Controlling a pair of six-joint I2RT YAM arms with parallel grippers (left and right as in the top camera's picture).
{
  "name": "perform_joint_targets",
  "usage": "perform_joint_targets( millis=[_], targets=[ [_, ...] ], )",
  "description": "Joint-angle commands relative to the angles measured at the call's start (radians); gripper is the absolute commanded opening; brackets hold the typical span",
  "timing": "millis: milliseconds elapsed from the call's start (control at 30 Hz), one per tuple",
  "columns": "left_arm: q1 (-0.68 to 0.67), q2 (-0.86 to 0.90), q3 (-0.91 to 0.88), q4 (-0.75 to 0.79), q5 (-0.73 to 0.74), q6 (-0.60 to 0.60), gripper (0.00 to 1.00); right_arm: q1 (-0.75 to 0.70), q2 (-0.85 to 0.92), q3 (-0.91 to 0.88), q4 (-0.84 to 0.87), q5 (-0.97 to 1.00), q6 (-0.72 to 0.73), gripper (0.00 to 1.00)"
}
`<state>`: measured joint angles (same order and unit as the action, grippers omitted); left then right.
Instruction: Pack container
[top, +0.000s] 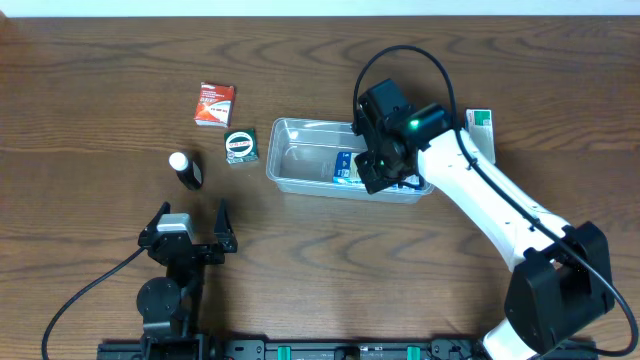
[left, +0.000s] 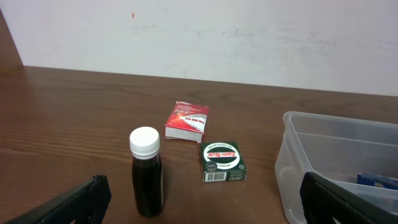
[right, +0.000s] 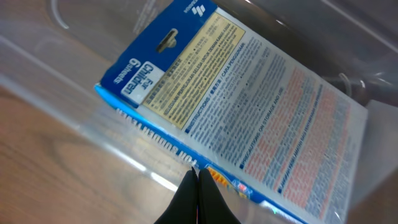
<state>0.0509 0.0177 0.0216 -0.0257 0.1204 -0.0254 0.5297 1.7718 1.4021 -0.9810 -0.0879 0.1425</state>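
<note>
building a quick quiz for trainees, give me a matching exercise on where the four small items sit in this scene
Things
1. red and white cardboard box
2. green square cardboard box
3. dark bottle with a white cap
4. blue flat cardboard box

Places
a. inside the clear plastic container
b. standing upright, nearest the left gripper
c. on the table right beside the container's short wall
d. on the table, behind the green box as the left wrist sees it

Pairs: 1-d, 2-c, 3-b, 4-a
</note>
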Motion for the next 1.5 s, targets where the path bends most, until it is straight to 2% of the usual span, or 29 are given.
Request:
perform_joint_targets(
  millis=[0,367,500,933,1200,1467],
  targets=[
    [0.005,0.0,-0.018,-0.033,0.01,0.003,0.98,-0.002,-0.003,-0.056,0.047,-0.007,0.018,0.01],
    [0.005,0.0,-0.018,-0.033,0.01,0.003,0.98,-0.014,-0.003,-0.185,0.186,-0.006,0.016,0.01],
    [0.005,0.0,-0.018,-0.033,0.01,0.003,0.98,-0.037,-0.003,-0.181,0.204,-0.006,-0.028,0.01],
    [0.005,0.0,-0.018,-0.033,0.01,0.003,0.98,-0.12,-0.012,0.116,0.019,-0.007,-0.11,0.01],
    [0.005,0.0,-0.018,-0.033,0.01,0.003,0.98,-0.126,-0.01,0.053,0.007,0.017,-0.118,0.01],
    [0.005,0.0,-0.018,-0.033,0.01,0.003,0.98,-0.163,-0.01,-0.046,0.075,0.034,-0.118,0.01]
  ],
)
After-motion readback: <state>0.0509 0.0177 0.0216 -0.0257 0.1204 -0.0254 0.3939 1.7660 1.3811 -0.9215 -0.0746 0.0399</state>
